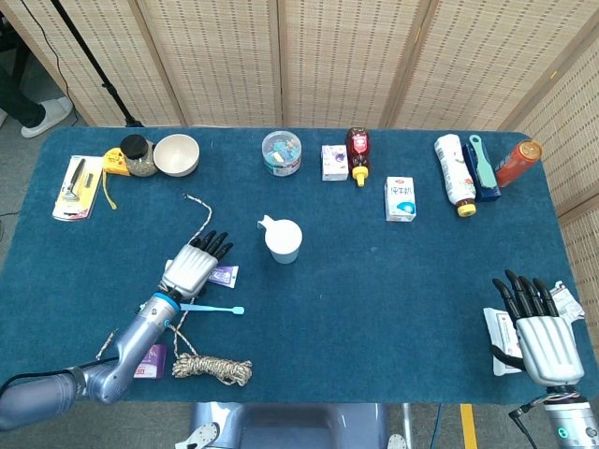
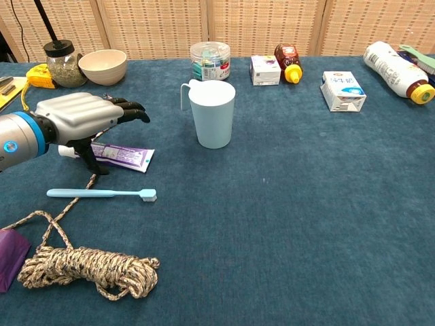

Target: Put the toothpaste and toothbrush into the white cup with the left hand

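The white cup (image 1: pixel 283 240) (image 2: pixel 212 113) stands upright with its handle toward the back left. Left of it lies the toothpaste tube (image 2: pixel 124 156) (image 1: pixel 225 275), white and purple, mostly covered by my left hand in the head view. My left hand (image 1: pixel 194 266) (image 2: pixel 85 117) hovers over the tube, fingers extended and apart toward the cup, thumb hanging down beside the tube, holding nothing. The light blue toothbrush (image 1: pixel 211 308) (image 2: pixel 102 193) lies flat just in front of the tube. My right hand (image 1: pixel 539 331) hovers open at the near right edge, far from everything.
A rope (image 2: pixel 85 269) (image 1: pixel 213 368) is coiled at the front left, its tail running back under the tube. A purple box (image 1: pixel 151 360) sits beside it. A bowl (image 1: pixel 176 154), jar, tins, bottles and cartons line the far edge.
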You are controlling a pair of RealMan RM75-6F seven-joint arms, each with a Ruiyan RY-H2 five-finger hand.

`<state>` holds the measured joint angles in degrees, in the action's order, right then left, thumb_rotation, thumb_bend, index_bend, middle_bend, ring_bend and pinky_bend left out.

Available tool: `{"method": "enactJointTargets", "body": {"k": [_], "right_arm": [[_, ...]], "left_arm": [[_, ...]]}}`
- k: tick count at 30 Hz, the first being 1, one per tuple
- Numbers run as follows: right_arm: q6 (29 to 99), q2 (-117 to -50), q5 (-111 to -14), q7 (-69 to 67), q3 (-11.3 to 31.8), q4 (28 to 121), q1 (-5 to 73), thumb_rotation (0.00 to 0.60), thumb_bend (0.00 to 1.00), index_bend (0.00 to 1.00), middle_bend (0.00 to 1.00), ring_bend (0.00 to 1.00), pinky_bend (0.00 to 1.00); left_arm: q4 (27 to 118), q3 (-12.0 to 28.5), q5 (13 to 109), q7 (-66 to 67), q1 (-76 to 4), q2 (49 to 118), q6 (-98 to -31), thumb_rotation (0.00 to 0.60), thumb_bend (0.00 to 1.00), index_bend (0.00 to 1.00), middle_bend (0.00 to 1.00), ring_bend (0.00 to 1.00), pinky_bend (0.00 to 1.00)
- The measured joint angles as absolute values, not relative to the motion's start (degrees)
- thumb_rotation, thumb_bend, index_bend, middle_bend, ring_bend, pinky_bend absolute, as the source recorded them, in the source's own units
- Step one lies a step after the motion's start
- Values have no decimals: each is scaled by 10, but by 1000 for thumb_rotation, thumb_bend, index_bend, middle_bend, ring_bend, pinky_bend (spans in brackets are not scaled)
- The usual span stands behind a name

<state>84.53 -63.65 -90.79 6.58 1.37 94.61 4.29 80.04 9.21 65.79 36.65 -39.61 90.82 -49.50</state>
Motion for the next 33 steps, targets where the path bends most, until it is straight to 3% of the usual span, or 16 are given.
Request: {"method": "enactJointTargets", "body": {"k": [7, 13, 23, 33], "right_arm": [[840, -636, -905, 58, 14, 944, 46, 600, 0, 0, 0, 0, 0], [839, -633, -907, 53, 12, 945, 47, 600, 0, 0, 0, 0, 0], [842, -633, -910, 52, 10, 946, 46, 600, 0, 0, 0, 0, 0], [839, -636, -913, 56, 7, 947, 48, 600, 0, 0, 0, 0, 0]], "left_arm": [[775, 83, 642, 416, -408, 943, -529, 600, 192, 501, 405, 369, 440], [766, 76, 628, 442, -411, 959, -549, 600, 215, 590, 480, 448, 544], [803, 78, 642, 405, -405, 934, -577, 600, 224, 618, 506, 474, 587], [928, 89, 704, 317, -376, 818, -634, 600, 224, 641, 537, 478, 588]]}}
